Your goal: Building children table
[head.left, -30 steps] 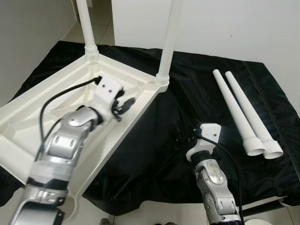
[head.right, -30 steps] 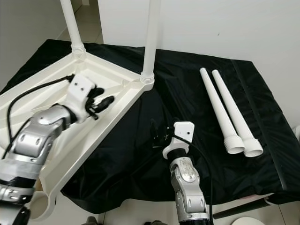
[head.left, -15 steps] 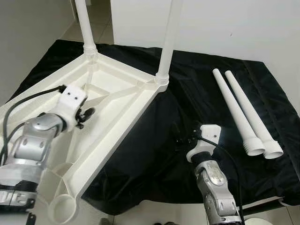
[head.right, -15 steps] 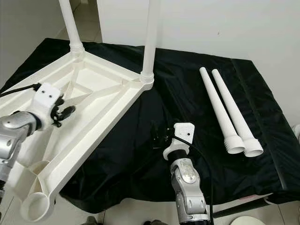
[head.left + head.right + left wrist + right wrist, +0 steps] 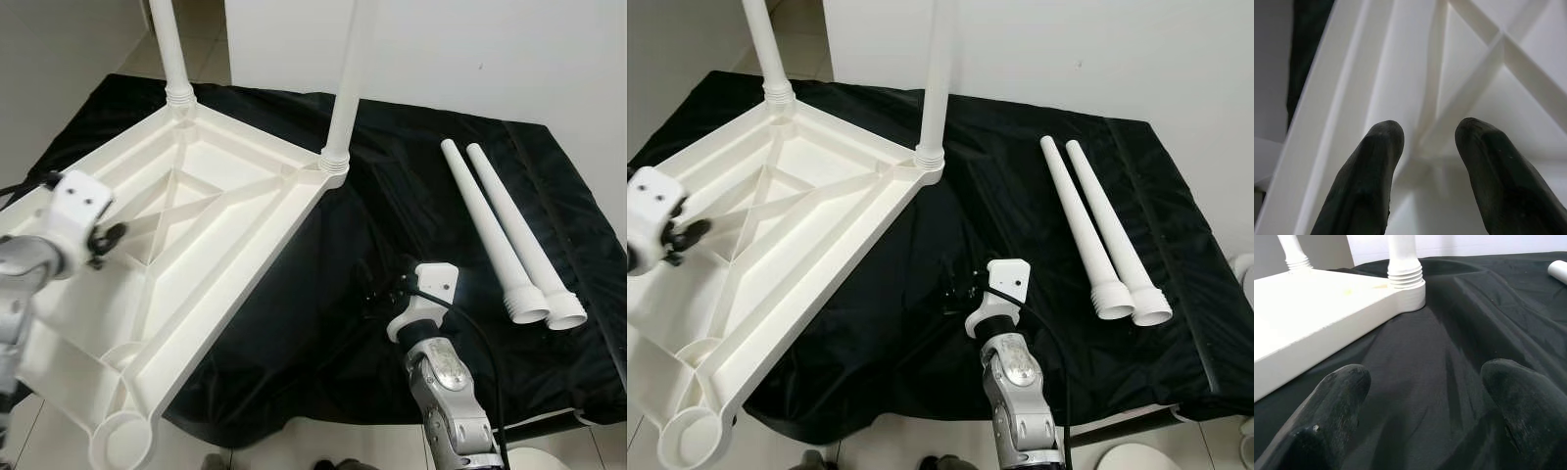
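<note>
A black cloth (image 5: 421,186) covers most of the frame. The upturned white table top (image 5: 186,245) lies across its left half, ribbed underside up, with two legs (image 5: 348,88) standing in the upper corner sockets. Two loose legs (image 5: 490,225) lie side by side at the right, touching. The right gripper (image 5: 377,292) rests low on the cloth at lower centre, fingers (image 5: 1337,401) spread wide, empty. The left gripper (image 5: 106,240) hovers over the table top's left edge, fingers (image 5: 1369,171) slightly parted, pinching nothing.
</note>
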Motion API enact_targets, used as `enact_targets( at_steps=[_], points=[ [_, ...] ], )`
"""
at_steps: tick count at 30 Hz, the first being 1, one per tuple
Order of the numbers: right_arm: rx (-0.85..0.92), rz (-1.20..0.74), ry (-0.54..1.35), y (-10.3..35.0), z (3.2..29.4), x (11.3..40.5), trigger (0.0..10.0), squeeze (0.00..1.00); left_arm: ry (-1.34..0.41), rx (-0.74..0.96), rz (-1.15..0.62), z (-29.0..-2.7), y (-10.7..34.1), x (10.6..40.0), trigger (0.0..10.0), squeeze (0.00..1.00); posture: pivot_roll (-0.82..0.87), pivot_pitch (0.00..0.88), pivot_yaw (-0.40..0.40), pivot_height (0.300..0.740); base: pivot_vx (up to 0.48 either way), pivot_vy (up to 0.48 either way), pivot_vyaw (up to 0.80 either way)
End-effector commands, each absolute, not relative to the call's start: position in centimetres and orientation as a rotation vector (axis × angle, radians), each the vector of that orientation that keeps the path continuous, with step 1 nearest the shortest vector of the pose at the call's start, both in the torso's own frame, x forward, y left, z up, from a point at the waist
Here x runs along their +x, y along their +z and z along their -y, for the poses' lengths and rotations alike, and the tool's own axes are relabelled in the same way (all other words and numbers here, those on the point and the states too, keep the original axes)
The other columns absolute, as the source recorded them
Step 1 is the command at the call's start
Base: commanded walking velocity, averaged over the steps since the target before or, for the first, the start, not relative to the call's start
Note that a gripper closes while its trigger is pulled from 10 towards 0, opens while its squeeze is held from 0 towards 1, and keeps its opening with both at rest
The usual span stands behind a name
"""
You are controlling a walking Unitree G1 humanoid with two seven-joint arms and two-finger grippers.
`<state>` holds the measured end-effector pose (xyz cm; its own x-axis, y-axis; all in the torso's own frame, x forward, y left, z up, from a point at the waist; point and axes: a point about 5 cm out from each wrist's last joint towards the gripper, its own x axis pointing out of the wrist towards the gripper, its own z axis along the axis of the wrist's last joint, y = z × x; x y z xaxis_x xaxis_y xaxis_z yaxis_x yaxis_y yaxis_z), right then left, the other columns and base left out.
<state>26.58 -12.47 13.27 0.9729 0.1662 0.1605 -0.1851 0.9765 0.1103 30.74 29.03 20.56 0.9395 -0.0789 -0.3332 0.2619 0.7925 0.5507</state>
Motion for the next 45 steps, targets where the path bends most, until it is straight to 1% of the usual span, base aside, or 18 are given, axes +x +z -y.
enact_targets(
  at_steps=[1, 5, 9, 15, 17, 19, 20, 22, 23, 28, 29, 31, 33, 36, 38, 39, 41, 45],
  points=[
    [0.126, 0.138, 0.183, 13.1, 12.5, 26.4, 10.0, 0.0, -0.277, 0.668, -0.345, -28.1, 19.5, 30.2, 10.0, 0.0, 0.06, 0.13, -0.071, 0.74, 0.0, 0.0, 0.0],
    [0.125, 0.138, 0.184, 13.1, 12.5, 26.5, 10.0, 0.0, -0.364, 0.694, -0.378, -27.1, 18.5, 29.6, 10.0, 0.0, 0.06, 0.13, -0.069, 0.74, 0.0, 0.0, 0.0],
    [0.124, 0.138, 0.183, 13.1, 12.5, 26.5, 10.0, 0.0, -0.383, 0.702, -0.396, -26.8, 17.9, 29.5, 10.0, 0.0, 0.06, 0.13, -0.068, 0.74, 0.0, 0.0, 0.0],
    [0.125, 0.137, 0.177, 13.1, 12.6, 26.3, 10.0, 0.0, -0.442, 0.714, -0.41, -25.5, 16.9, 29.5, 10.0, 0.0, 0.05, 0.131, -0.062, 0.74, 0.0, 0.0, 0.0],
    [0.127, 0.135, 0.174, 13.0, 12.6, 26.3, 10.0, 0.0, -0.491, 0.712, -0.402, -24.3, 16.5, 29.6, 10.0, 0.0, 0.05, 0.133, -0.063, 0.74, 0.0, 0.0, 0.0],
    [0.129, 0.133, 0.172, 13.0, 12.5, 26.3, 10.0, 0.0, -0.561, 0.705, -0.386, -22.5, 16.0, 29.8, 10.0, 0.0, 0.05, 0.134, -0.059, 0.74, 0.0, 0.0, 0.0],
    [0.129, 0.133, 0.172, 13.0, 12.5, 26.3, 10.0, 0.0, -0.561, 0.705, -0.386, -22.5, 16.0, 29.8, 10.0, 0.0, 0.05, 0.134, -0.059, 0.74, 0.0, 0.0, 0.0],
    [0.131, 0.132, 0.171, 13.0, 12.5, 26.3, 10.0, 0.0, -0.605, 0.687, -0.367, -21.0, 15.8, 29.9, 10.0, 0.0, 0.05, 0.135, -0.053, 0.74, 0.0, 0.0, 0.0],
    [0.131, 0.132, 0.171, 13.0, 12.5, 26.3, 10.0, 0.0, -0.605, 0.687, -0.367, -21.0, 15.8, 29.9, 10.0, 0.0, 0.05, 0.135, -0.053, 0.74, 0.0, 0.0, 0.0],
    [0.137, 0.132, 0.165, 13.0, 12.4, 26.2, 10.0, 0.0, -0.629, 0.653, -0.351, -18.9, 15.2, 30.0, 10.0, 0.0, 0.05, 0.135, -0.049, 0.74, 0.0, 0.0, 0.0],
    [0.139, 0.132, 0.164, 13.0, 12.4, 26.2, 10.0, 0.0, -0.637, 0.64, -0.345, -18.1, 15.0, 30.0, 10.0, 0.0, 0.05, 0.136, -0.047, 0.74, 0.0, 0.0, 0.0],
    [0.139, 0.132, 0.164, 13.0, 12.4, 26.2, 10.0, 0.0, -0.637, 0.64, -0.345, -18.1, 15.0, 30.0, 10.0, 0.0, 0.05, 0.136, -0.047, 0.74, 0.0, 0.0, 0.0],
    [0.142, 0.131, 0.162, 13.0, 12.3, 26.1, 10.0, 0.0, -0.658, 0.606, -0.331, -16.4, 14.8, 29.9, 10.0, 0.0, 0.05, 0.137, -0.045, 0.74, 0.0, 0.0, 0.0],
    [0.143, 0.13, 0.162, 12.9, 12.2, 26.1, 10.0, 0.0, -0.666, 0.595, -0.325, -15.7, 14.7, 29.9, 10.0, 0.0, 0.05, 0.139, -0.044, 0.74, 0.0, 0.0, 0.0],
    [0.145, 0.128, 0.162, 12.9, 12.1, 26.1, 10.0, 0.0, -0.672, 0.576, -0.313, -14.3, 14.7, 30.0, 10.0, 0.0, 0.05, 0.14, -0.042, 0.74, 0.0, 0.0, 0.0],
    [0.145, 0.128, 0.162, 12.9, 12.1, 26.1, 10.0, 0.0, -0.672, 0.576, -0.313, -14.3, 14.7, 30.0, 10.0, 0.0, 0.05, 0.14, -0.042, 0.74, 0.0, 0.0, 0.0],
    [0.147, 0.127, 0.16, 12.9, 12.2, 26.1, 10.0, 0.0, -0.663, 0.549, -0.289, -13.3, 15.0, 30.3, 10.0, 0.0, 0.05, 0.139, -0.039, 0.74, 0.0, 0.0, 0.0],
    [0.149, 0.128, 0.159, 12.9, 12.1, 26.1, 10.0, 0.0, -0.643, 0.518, -0.262, -12.8, 15.5, 30.6, 10.0, 0.0, 0.05, 0.139, -0.038, 0.74, 0.0, 0.0, 0.0]
  ],
)
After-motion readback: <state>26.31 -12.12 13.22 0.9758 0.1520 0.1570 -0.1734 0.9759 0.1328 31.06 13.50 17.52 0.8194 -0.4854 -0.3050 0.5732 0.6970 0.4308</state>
